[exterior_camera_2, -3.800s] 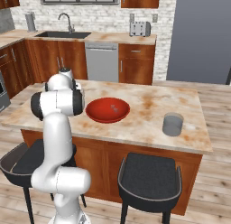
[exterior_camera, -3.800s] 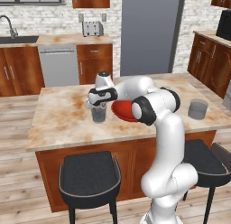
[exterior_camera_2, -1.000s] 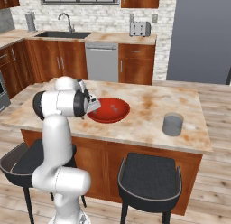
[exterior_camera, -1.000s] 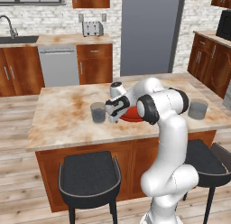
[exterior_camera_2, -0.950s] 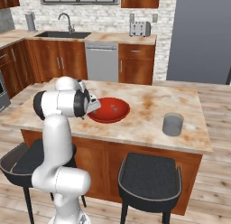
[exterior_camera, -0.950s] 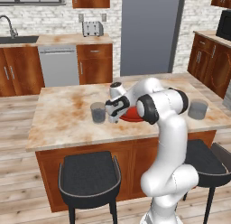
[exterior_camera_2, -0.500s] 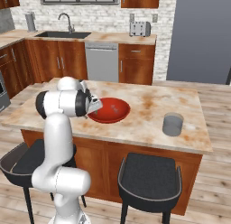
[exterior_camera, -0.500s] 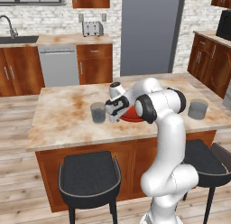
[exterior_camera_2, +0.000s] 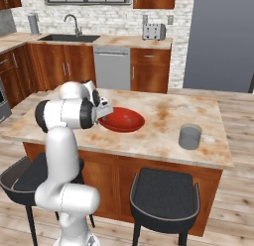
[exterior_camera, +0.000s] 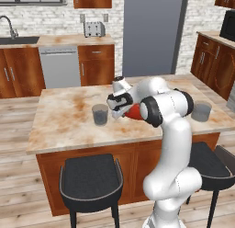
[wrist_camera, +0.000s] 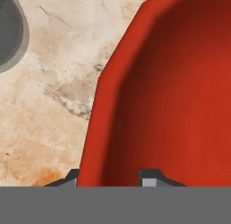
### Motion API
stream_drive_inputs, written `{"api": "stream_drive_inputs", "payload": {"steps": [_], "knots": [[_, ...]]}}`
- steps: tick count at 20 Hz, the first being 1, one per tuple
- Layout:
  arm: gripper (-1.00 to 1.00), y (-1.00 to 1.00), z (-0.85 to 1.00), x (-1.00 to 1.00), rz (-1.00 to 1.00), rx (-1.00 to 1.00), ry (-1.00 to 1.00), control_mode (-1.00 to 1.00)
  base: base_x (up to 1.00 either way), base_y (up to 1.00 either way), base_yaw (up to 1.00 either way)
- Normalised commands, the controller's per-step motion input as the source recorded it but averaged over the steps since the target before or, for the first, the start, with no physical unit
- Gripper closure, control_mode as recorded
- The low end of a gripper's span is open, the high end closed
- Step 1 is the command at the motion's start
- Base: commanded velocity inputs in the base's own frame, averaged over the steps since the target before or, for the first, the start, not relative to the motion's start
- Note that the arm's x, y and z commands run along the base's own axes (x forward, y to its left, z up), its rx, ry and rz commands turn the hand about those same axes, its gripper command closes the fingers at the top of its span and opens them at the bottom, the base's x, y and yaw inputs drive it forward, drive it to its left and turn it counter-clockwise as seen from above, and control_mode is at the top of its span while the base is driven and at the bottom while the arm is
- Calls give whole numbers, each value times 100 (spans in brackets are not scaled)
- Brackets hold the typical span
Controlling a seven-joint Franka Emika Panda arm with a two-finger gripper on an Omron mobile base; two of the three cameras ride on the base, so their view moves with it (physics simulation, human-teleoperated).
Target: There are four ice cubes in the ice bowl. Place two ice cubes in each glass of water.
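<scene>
Ice bowl [wrist_camera: 171, 83] rim right between fingertips of end effector [wrist_camera: 108, 179], rim grasped.

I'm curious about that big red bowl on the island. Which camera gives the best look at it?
The right base view: the red bowl shows nearly whole on the counter, with the arm covering just its near left edge. In the left base view the arm hides most of the bowl. The hand view is so close that you see just the rim and inner wall.
</scene>
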Motion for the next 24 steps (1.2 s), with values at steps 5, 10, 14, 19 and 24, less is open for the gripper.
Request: {"api": "stream_drive_inputs", "payload": {"steps": [5, 10, 14, 19, 24], "knots": [[100, -15, 52, -5, -1, 0, -5, -100, 0, 0, 0], [100, -8, 10, -5, -1, -6, -20, -100, 0, 0, 0], [100, 0, 0, -6, -2, -15, -43, -100, 0, 0, 0], [100, 0, 0, 0, -5, -18, -38, -100, 0, 0, 0], [100, 0, 36, 0, -7, -19, -1, -100, 0, 0, 0]]}}
